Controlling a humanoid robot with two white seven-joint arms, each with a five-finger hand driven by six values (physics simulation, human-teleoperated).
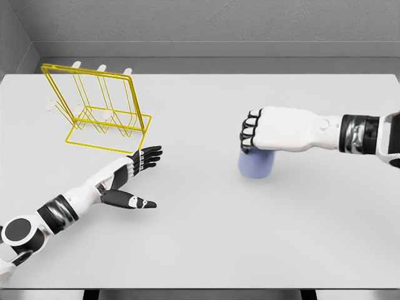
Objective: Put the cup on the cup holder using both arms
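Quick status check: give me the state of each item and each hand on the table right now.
cup: upright on the table, pale blue, under the right hand, not on the holder.
cup holder: yellow wire rack, standing at far left, pegs bare.
right hand: over the cup's top, fingers curled; whether it grips the cup is not clear.
left hand: open, fingers spread, holding nothing, just in front of the holder.

Thin yellow wire cup holder (pixel 100 109), matt pale-blue cup (pixel 255 165), smooth matt table (pixel 250 237)
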